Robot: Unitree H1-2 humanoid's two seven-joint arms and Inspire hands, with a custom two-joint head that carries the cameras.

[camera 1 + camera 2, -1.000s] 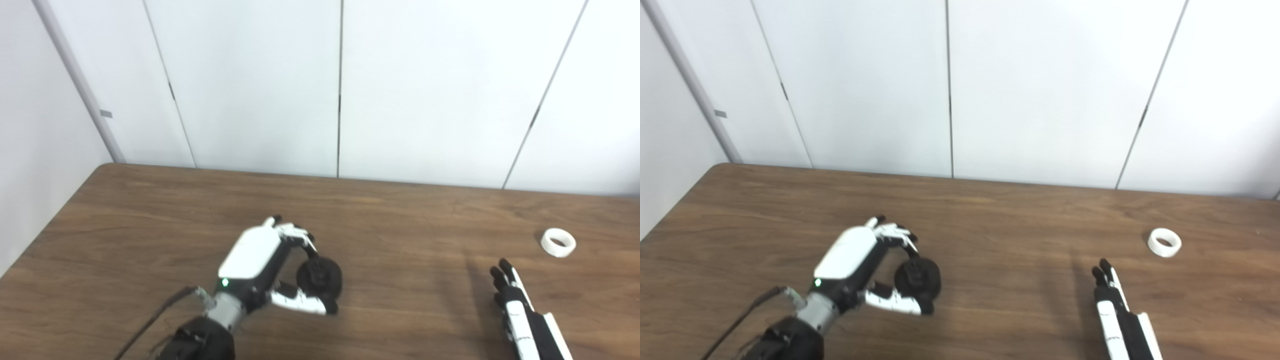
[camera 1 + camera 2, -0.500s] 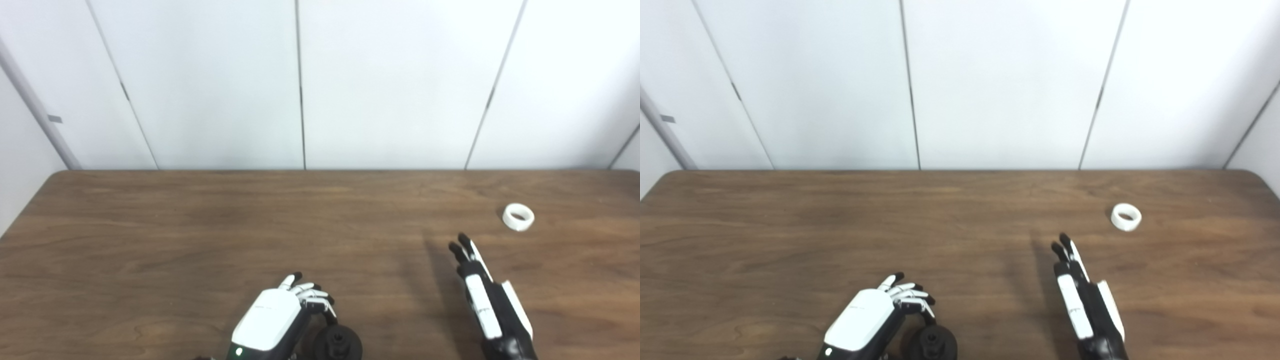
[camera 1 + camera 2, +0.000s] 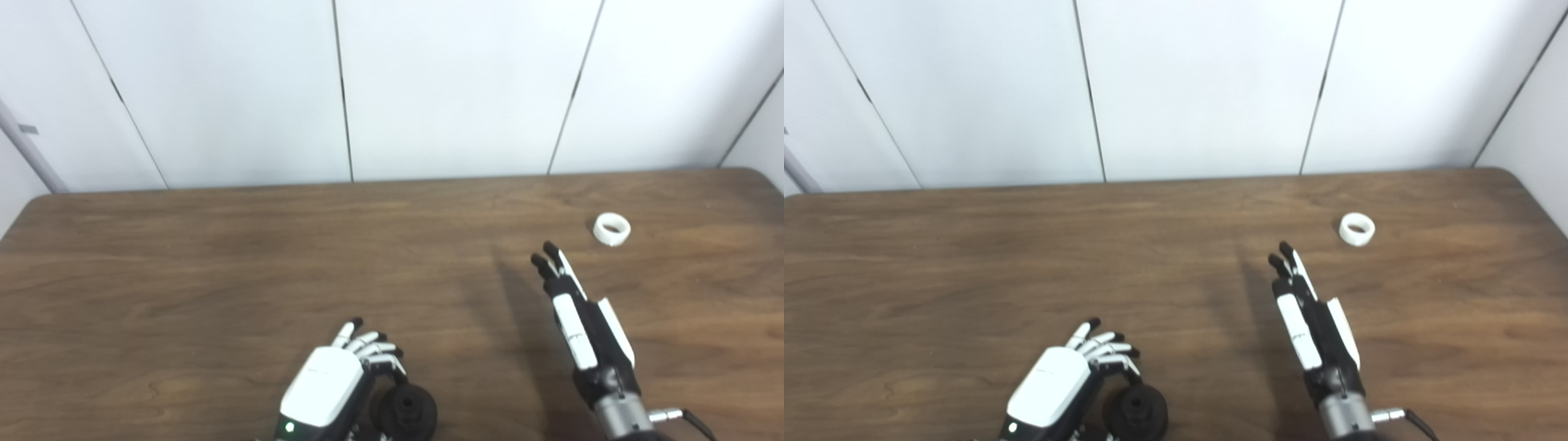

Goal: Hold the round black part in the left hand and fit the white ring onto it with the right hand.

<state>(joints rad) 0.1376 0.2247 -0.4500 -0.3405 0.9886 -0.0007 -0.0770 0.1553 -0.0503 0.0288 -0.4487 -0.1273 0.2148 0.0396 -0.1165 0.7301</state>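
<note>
**Black part in the left hand, white ring out on the table**

The round black part [image 3: 407,411] sat low at the near edge of the wooden table [image 3: 245,275], close to the bottom of both eye views. It was a dark disc with a raised hub at its middle, facing up. The left hand [image 3: 334,389] curled around its left side, only the index finger bent down against the disc's rim, the other fingers fanned out clear of it; the thumb was cut off by the picture's bottom edge, so how it pressed could not be told.

The white ring [image 3: 611,229] lay flat on the table toward the far right, opening upward, well apart from the black part and touched by nothing.

The right hand [image 3: 1311,324] was stretched out above the tabletop between the two pieces, edge-on to the cameras. Its fingers [image 3: 1287,257] were straight, pressed close together and empty, their dark tips pointing toward the ring yet short of it. A shadow fell on the wood just left of this hand.

Behind the table stood plain white wall panels [image 3: 453,86] with thin vertical seams.
</note>
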